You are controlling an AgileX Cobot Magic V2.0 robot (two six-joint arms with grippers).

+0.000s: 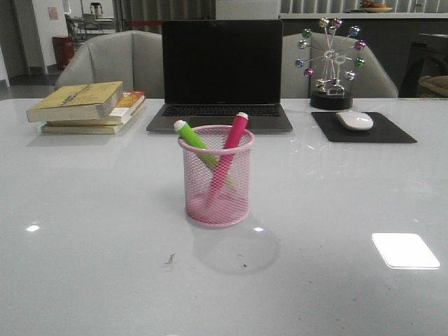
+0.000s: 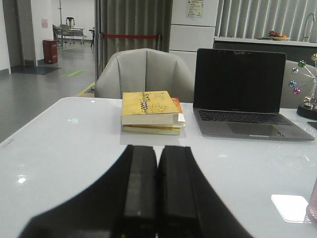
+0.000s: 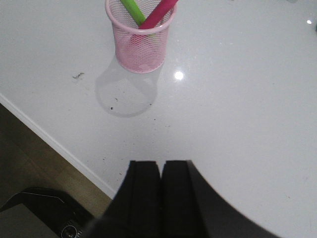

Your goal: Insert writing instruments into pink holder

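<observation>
The pink holder (image 1: 216, 183) stands upright in the middle of the white table, also seen in the right wrist view (image 3: 140, 40). Inside it lean the lime green pen (image 1: 194, 143) and the magenta pen (image 1: 232, 143), crossing, their white ends above the rim; both pens, green (image 3: 132, 10) and magenta (image 3: 159, 13), show in the right wrist view. Neither gripper appears in the front view. My left gripper (image 2: 157, 151) is shut and empty, facing the books. Well back from the holder near the table's edge, my right gripper (image 3: 161, 166) is shut, holding nothing.
A stack of books (image 1: 87, 106) lies at the back left, an open laptop (image 1: 221, 73) behind the holder. At the back right sit a mouse (image 1: 355, 120) on a black pad (image 1: 364, 129) and a ball ornament (image 1: 331, 66). Grey chairs stand behind the table.
</observation>
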